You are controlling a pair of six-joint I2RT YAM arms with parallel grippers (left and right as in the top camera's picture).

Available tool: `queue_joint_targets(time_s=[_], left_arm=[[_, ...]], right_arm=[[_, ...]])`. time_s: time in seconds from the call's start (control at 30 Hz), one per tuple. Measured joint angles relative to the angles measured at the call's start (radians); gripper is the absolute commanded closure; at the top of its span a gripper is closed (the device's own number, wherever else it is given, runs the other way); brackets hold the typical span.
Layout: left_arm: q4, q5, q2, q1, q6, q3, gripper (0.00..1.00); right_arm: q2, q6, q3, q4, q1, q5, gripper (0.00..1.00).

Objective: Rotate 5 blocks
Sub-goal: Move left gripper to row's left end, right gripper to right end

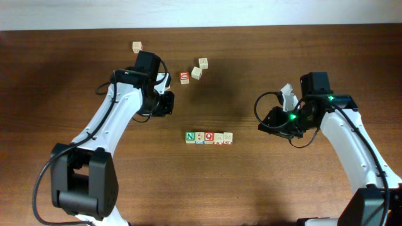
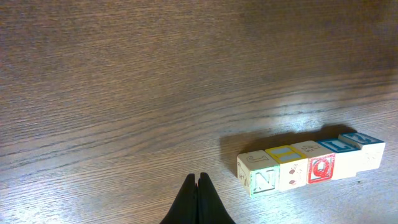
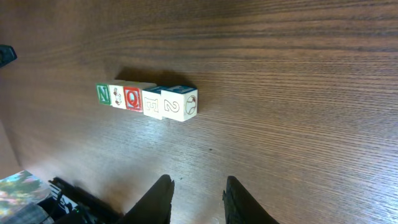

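Neither claw holds anything, so a rotation seems about to begin. The left claw [image 2: 198, 182] is pressed together; the right claw [image 3: 196, 185] stands partly spread. The row of five small light-wood alphabet cubes [image 3: 147, 101] sits on the dark wooden bench [image 1: 251, 188], to the left of the right claw and to the right of the left. Next: straddle one cube, pinch, twist.

Bright overhead light; glare patch on table [image 2: 292, 102]; soft shadows behind blocks [image 2: 320, 168].
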Motion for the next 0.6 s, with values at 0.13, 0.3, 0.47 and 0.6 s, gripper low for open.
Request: queue_joint_targets(time_s=[0.13,0.3,0.47,0.6], left_arm=[[0.007,0.000,0.000,0.000,0.000,0.000,1.00],[0.019,0.000,0.000,0.000,0.000,0.000,1.00],[0.023,0.000,0.000,0.000,0.000,0.000,1.00],[0.033,0.000,0.000,0.000,0.000,0.000,1.00]], right_arm=[[0.000,0.001,0.000,0.000,0.000,0.000,0.71],[0.000,0.003,0.000,0.000,0.000,0.000,0.71],[0.000,0.003,0.000,-0.001,0.000,0.000,0.71],[0.000,0.003,0.000,-0.001,0.000,0.000,0.71]])
